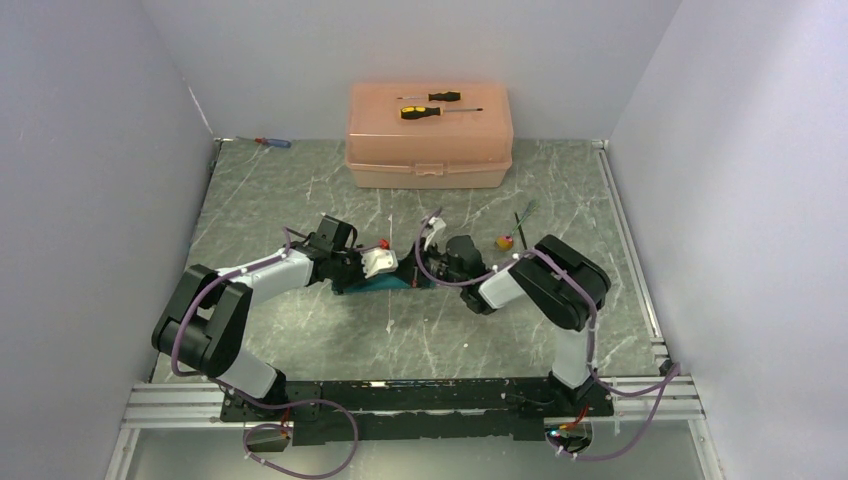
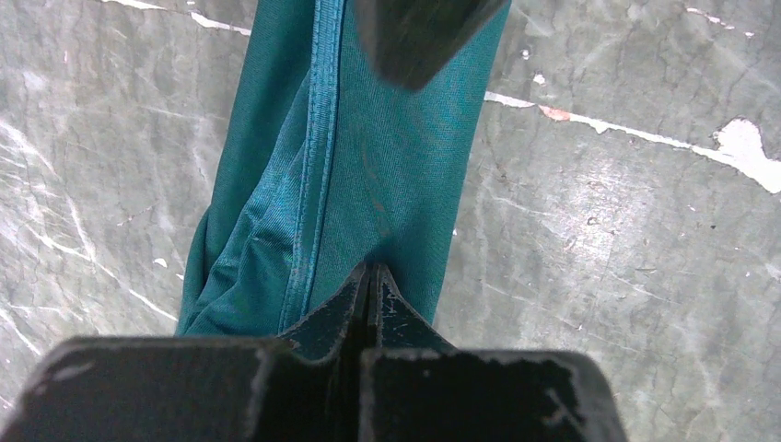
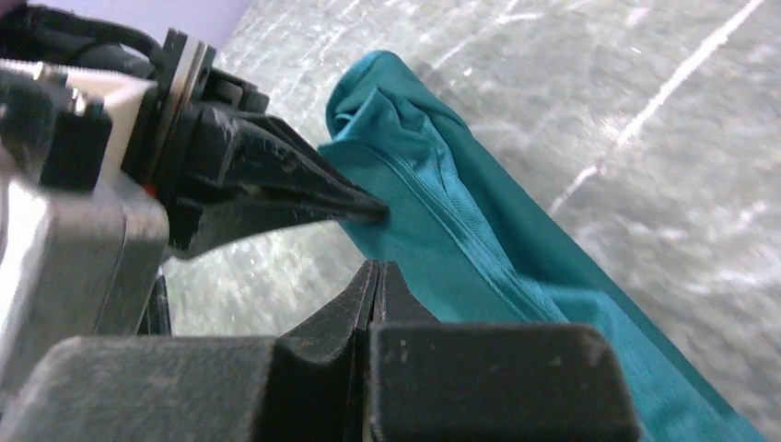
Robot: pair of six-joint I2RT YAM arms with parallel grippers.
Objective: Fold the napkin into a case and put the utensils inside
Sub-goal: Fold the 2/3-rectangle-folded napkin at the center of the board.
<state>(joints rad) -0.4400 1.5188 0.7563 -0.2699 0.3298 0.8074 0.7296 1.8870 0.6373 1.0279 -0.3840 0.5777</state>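
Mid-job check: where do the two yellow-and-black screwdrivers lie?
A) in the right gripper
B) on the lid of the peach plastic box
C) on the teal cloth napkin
B: both yellow-and-black screwdrivers rest on the closed lid of the peach plastic box.

Slightly shiny woven cloth napkin [image 2: 387,166], scuffed stone-look table [image 2: 626,276]

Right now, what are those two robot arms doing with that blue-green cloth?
They are folding the napkin. It is bunched into a narrow strip at the middle of the table. The left gripper is shut on one end and the right gripper is shut above the napkin's middle. The fork lies on the table nearby.
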